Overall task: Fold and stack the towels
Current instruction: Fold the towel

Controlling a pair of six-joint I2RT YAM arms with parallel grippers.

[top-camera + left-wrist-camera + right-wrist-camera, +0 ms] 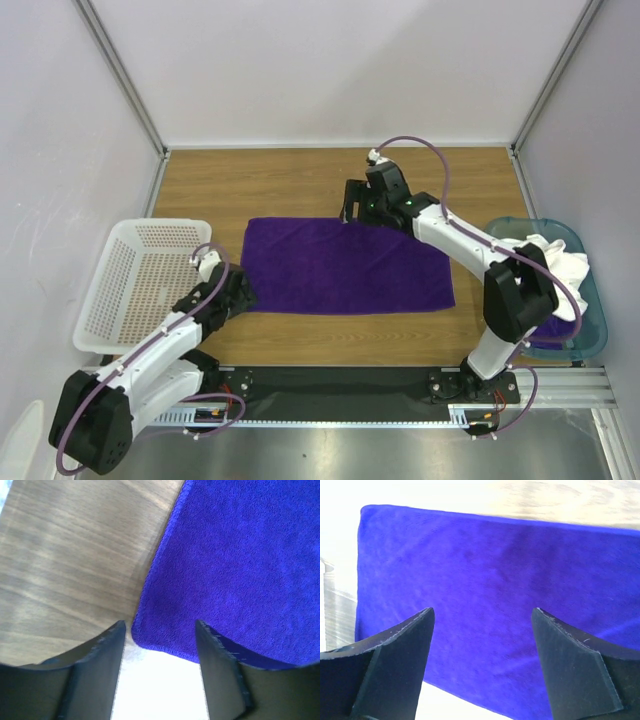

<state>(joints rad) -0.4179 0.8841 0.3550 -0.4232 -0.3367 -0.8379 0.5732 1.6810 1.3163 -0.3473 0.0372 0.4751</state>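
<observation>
The purple towel lies flat on the counter, with my left fingers wide at its near-left corner and my right fingers wide over its far edge. I'd pinch both low before folding. Right of it the teal bin holds a white towel, perhaps a purple one beneath; the basket on its left looks empty.

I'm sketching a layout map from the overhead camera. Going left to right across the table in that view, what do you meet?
White perforated basket → purple towel, spread flat → teal bin at the right edge.
</observation>
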